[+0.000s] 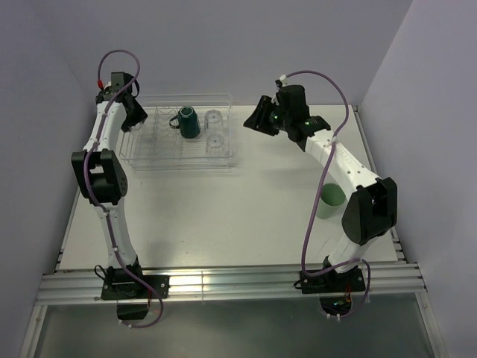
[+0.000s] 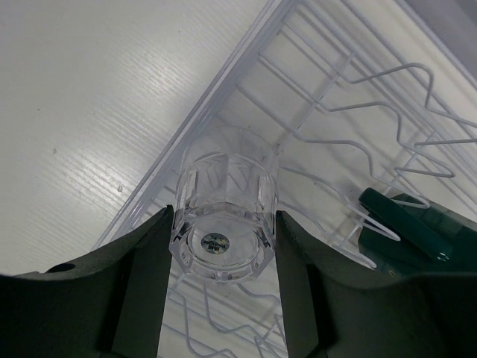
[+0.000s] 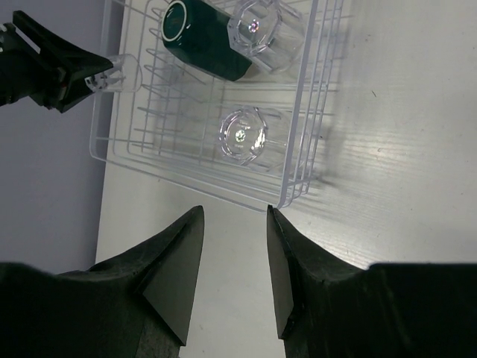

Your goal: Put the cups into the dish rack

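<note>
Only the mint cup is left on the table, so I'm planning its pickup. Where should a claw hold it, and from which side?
Probably pinch the mint cup across its round wall near the rim, coming from above and from its left in the top view. It has no handle and seems upright, and the right arm crowds its right side. The right claw is open and empty.

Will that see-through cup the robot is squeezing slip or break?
Probably slippery: the glass looks smooth and shiny, and the left gripper pinches it near its base. Likely stiff but breakable if dropped on the rack. Its faceted sides may stop it rolling far.
</note>
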Controlling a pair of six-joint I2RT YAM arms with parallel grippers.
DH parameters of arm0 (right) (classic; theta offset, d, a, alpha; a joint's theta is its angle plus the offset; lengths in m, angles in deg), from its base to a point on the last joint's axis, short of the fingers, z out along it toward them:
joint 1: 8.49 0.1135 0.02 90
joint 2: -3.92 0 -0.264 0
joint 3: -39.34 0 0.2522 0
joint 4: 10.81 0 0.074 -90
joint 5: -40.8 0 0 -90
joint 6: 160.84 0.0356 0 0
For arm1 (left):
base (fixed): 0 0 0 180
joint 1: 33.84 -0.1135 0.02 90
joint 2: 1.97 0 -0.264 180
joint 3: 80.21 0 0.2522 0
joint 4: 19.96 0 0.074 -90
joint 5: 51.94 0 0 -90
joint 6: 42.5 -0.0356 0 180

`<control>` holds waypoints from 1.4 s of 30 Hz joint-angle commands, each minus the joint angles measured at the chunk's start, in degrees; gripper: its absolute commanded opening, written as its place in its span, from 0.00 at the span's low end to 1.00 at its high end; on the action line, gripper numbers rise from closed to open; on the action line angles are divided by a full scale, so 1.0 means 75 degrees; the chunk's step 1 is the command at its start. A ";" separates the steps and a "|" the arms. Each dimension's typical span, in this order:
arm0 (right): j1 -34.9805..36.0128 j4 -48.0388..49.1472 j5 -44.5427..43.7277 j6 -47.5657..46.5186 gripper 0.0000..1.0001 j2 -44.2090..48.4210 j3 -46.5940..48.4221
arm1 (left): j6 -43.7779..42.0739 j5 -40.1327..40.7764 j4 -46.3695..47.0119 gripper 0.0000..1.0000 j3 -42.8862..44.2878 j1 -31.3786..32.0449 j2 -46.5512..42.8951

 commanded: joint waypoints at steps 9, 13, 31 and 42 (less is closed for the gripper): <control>0.0131 -0.0009 -0.0155 -0.0170 0.46 0.0136 0.0169 | -0.0064 -0.0114 0.0282 0.00 -0.0020 0.0000 0.0451; 0.0120 0.0014 -0.0155 -0.0182 0.46 0.0101 0.0157 | -0.0064 -0.0162 0.0282 0.00 -0.0020 0.0000 0.0603; 0.0131 0.0014 -0.0155 -0.0170 0.46 0.0019 0.0145 | 0.0030 -0.0220 0.0294 0.40 -0.0114 0.0000 0.0849; 0.0143 -0.0009 -0.0202 -0.0217 0.46 -0.0016 0.0180 | 0.0041 -0.0208 0.0435 0.72 -0.0254 0.0000 0.0709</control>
